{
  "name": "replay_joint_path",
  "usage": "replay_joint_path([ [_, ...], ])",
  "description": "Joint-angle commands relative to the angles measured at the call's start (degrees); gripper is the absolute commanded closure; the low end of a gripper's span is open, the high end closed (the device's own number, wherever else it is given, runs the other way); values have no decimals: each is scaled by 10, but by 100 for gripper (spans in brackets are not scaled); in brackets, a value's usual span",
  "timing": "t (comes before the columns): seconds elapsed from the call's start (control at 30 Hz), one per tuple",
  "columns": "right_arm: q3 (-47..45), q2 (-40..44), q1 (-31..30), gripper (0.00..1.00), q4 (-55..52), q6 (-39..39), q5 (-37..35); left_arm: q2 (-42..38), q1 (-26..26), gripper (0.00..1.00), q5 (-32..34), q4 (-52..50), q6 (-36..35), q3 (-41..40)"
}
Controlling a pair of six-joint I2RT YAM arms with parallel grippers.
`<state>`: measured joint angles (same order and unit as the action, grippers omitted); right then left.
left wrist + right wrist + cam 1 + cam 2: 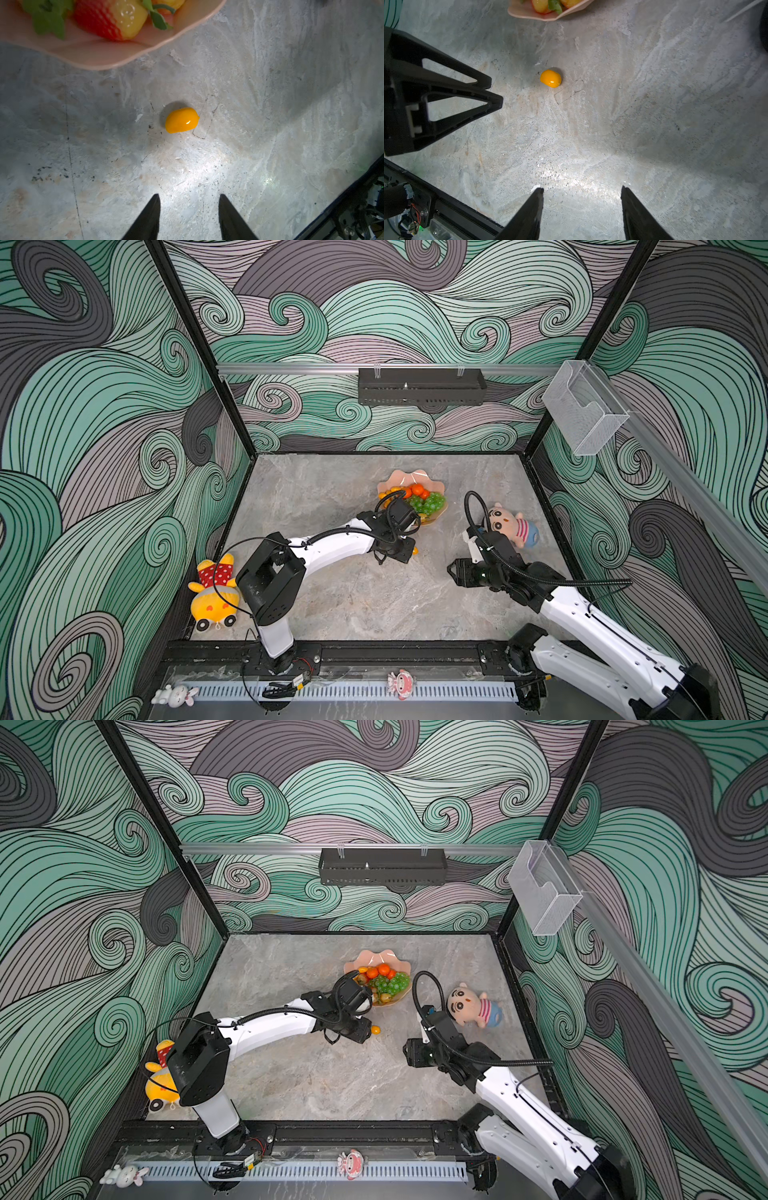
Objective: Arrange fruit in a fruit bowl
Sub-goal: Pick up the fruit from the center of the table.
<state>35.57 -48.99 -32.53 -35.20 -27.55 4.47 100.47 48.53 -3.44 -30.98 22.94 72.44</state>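
The fruit bowl [400, 477] sits toward the back edge of the worktop [353, 605], a little to the right of its middle. It already holds most of the fruit: the green grape bunch [428, 502], orange tangerines [417, 489], and at least one strawberry [108, 18] close to the front rim. One small yellow-orange oval [181, 120] lies alone on the bare worktop. It is just in front of the bowl's front rim and does not touch it.

The step in hand looks like the pickup of this last loose piece. The left end effector [189, 197] hovers just short of the oval with its fingers parted and nothing between them. In its wrist view the oval lies ahead of the gap. The right end effector [582, 190] is also released and empty. It is farther off toward the right edge, and it points across the worktop at the same oval.

The next move calls for the left arm to advance and lower until its fingers straddle the oval, then close gently. The piece is small, glossy and rounded, so it would likely squirt or roll away from an off-centre pinch. After that it needs a short lift over the scalloped rim and a release into a free spot among the fruit.
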Motion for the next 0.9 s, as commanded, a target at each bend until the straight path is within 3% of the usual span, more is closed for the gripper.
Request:
replay_joint_path([
  [0.0, -8, 19, 31, 41, -19, -6, 32, 36, 2, 49, 8, 18, 13, 29],
  [0.23, 0, 33, 56, 40, -40, 10, 43, 106, 9, 44, 9, 14, 7, 82],
  [0.57, 0, 42, 60, 40, -41, 19, 61, 150, 9, 41, 29, 9, -102, 116],
  [0.87, 1, 41, 60, 41, -41, 22, 67, 192, 9, 39, -14, -5, -191, 154],
])
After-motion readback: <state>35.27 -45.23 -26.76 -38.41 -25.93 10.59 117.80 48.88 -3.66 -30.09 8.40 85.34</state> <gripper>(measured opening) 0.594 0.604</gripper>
